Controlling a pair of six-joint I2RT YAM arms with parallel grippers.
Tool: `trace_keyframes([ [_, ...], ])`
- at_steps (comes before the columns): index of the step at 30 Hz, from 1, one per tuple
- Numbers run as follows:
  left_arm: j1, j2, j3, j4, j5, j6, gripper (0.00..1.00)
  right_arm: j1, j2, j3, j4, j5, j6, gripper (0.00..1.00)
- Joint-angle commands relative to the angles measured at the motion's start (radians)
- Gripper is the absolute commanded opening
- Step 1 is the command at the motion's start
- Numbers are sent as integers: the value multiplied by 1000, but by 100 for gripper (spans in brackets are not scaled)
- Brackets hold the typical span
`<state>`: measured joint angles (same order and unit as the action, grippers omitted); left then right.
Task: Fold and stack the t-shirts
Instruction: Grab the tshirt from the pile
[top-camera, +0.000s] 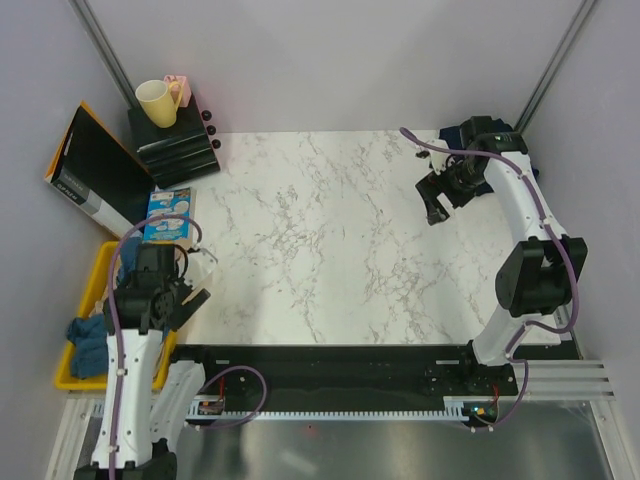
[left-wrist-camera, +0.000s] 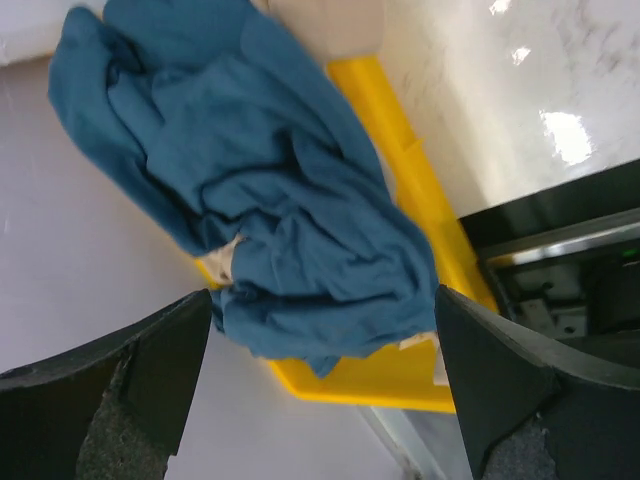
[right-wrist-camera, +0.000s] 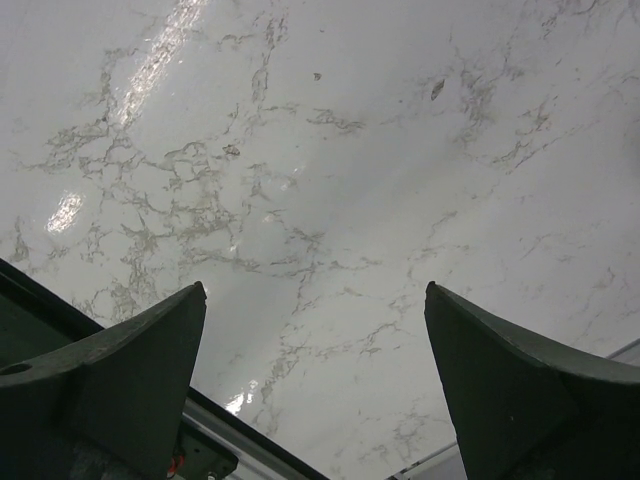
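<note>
A crumpled steel-blue t-shirt (left-wrist-camera: 270, 190) lies bunched in a yellow bin (left-wrist-camera: 375, 385) off the table's left edge; from above it shows as the blue t-shirt (top-camera: 88, 340) in the bin (top-camera: 70, 375). My left gripper (left-wrist-camera: 322, 293) hangs open above it, apart from the cloth, and in the top view this left gripper (top-camera: 160, 303) sits over the bin's right side. A darker navy t-shirt (top-camera: 458, 133) peeks out at the far right corner, mostly hidden behind the right arm. My right gripper (top-camera: 435, 205) (right-wrist-camera: 315, 285) is open and empty over bare marble.
The white marble table (top-camera: 320, 240) fills the middle. At the far left stand a black stacked box (top-camera: 175, 150) with a yellow mug (top-camera: 158, 102), a leaning black folder (top-camera: 95, 170) and a blue packet (top-camera: 168, 215). A black rail (top-camera: 330, 365) runs along the near edge.
</note>
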<state>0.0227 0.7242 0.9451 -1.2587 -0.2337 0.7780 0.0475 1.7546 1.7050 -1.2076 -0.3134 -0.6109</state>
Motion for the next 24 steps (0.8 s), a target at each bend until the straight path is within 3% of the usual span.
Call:
trace_keyframes([
  [1, 6, -136, -115, 12, -179, 142, 100, 21, 19, 50, -76, 14, -29, 98],
  [7, 6, -308, -282, 117, -197, 185, 100, 80, -33, -11, -61, 72, -10, 98],
  [13, 8, -287, -397, 227, -151, 93, 95, 133, -61, -18, -63, 114, 2, 98],
  [17, 26, -189, -414, 315, -125, 86, 82, 149, -70, -31, -66, 123, -1, 98],
  [19, 60, -143, -396, 355, -93, 93, 81, 153, -70, -33, -66, 131, -6, 98],
  [22, 182, -24, -344, 427, -7, 136, 55, 153, -72, -30, -64, 132, -6, 98],
  [23, 266, 36, -321, 445, 44, 159, 32, 155, -72, -31, -63, 132, -7, 98],
  [24, 305, 72, -269, 446, 71, 170, 22, 153, -73, -34, -63, 134, -10, 98],
])
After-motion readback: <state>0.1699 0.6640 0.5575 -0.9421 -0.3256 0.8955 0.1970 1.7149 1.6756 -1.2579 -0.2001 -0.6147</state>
